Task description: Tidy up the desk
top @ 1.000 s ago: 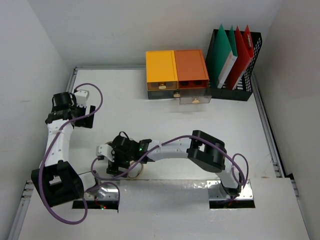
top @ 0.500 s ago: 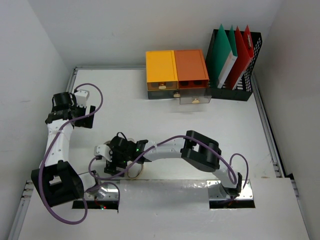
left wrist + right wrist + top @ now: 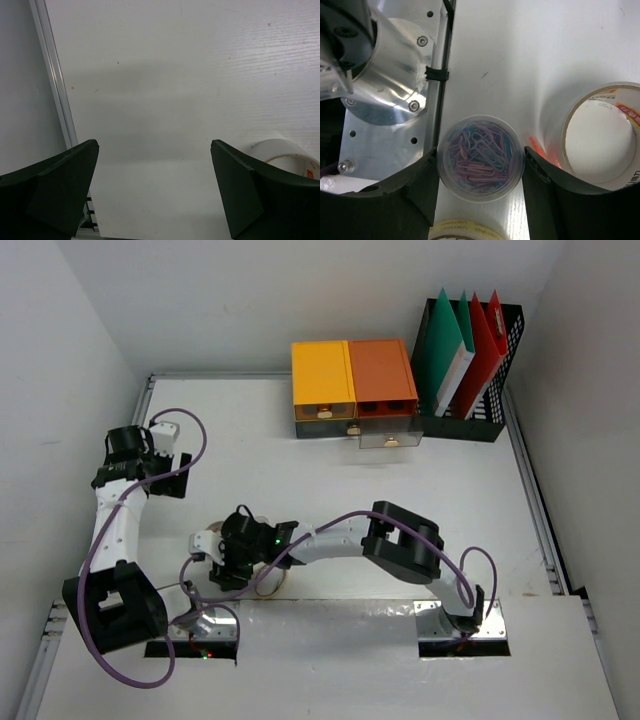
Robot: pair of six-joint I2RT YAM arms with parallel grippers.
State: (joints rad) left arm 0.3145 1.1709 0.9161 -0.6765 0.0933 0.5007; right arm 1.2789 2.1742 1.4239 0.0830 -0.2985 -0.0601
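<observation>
RISK | right jaws hug the paper-clip tub at the near edge of the worktop, grip uncertain | left jaws wide, empty | you may squirt the round tub sideways into the tape roll, spilling clips

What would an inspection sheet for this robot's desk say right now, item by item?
Surface: white desk, mostly bare.
Job's things: clip tub at the near edge, tape rolls beside it. Yellow drawers and orange drawers at the back, one orange drawer pulled out a little. File rack with folders at the far right.
Clutter: nothing seen beyond these.
Hands: left hand open over bare desk; right hand has its fingers against both sides of the clip tub.
Cables: purple cables in loose loops.
Surroundings: white walls.
</observation>
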